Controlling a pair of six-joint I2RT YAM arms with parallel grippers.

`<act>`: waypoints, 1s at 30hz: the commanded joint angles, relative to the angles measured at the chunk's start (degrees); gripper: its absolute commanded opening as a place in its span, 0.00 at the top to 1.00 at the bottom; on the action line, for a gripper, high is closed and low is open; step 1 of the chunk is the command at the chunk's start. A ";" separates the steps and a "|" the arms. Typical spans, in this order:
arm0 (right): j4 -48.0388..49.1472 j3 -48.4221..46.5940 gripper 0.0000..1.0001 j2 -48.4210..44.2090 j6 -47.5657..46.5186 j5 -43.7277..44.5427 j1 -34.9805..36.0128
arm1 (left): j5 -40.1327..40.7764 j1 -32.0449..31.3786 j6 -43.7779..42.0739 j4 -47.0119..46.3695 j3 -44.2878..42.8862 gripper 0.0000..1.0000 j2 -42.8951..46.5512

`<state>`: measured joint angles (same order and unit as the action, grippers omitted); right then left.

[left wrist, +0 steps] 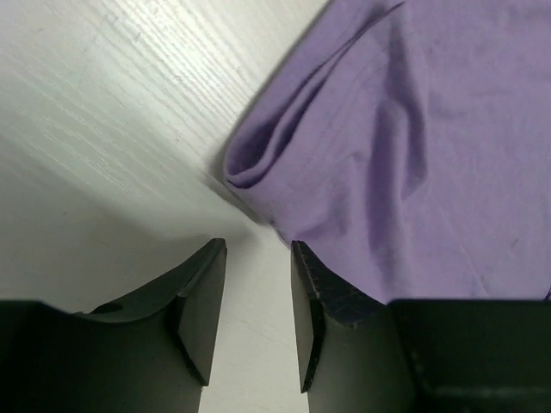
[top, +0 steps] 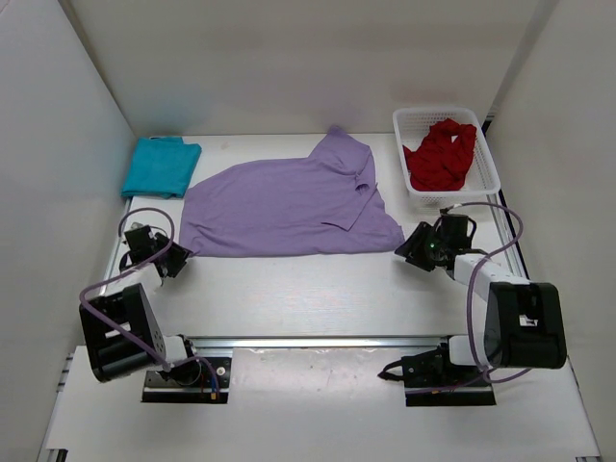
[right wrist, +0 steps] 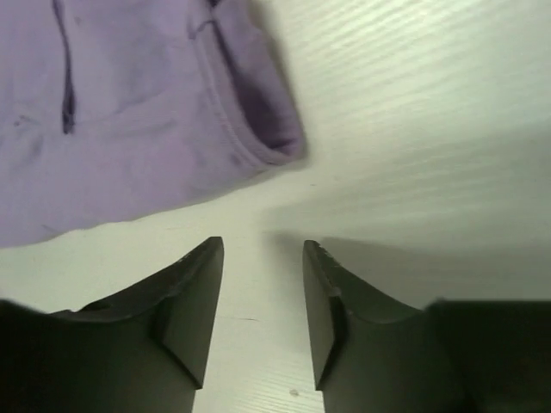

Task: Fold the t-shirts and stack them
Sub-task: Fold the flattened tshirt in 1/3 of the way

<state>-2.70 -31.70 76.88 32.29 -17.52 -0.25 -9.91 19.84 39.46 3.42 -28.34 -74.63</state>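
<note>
The teal t-shirt (top: 161,166) lies folded far left to start the stack, the left claw (left wrist: 256,301) stands part-open and empty at a near corner of the lavender t-shirt (top: 289,204) spread flat for folding, the right claw (right wrist: 263,301) likewise, and the red t-shirt (top: 441,154) waits in the mesh basket (top: 493,171).

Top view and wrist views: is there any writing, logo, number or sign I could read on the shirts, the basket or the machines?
No text can be read anywhere.
The purple shirt, teal shirt and red shirt show no print.
The basket shows no label.
The right arm has a white patch on its black housing, too small to read.
</note>
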 commanded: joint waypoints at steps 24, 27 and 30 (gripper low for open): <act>13.95 4.53 1.00 1.45 5.50 -0.24 -5.36 | 3.14 -0.15 0.44 -3.42 -6.91 1.00 -5.10; 13.60 8.66 0.99 -3.30 6.03 -1.29 -6.78 | 3.93 0.38 -0.96 -0.26 -5.51 1.00 -0.97; 10.54 11.91 1.00 -8.83 5.85 -1.82 -9.32 | 3.23 0.73 -0.70 2.02 -2.61 1.00 2.98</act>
<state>8.91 -22.06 72.95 37.98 -20.14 -7.38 -8.10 19.49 40.25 2.37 -32.88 -76.64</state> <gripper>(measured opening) 0.009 0.022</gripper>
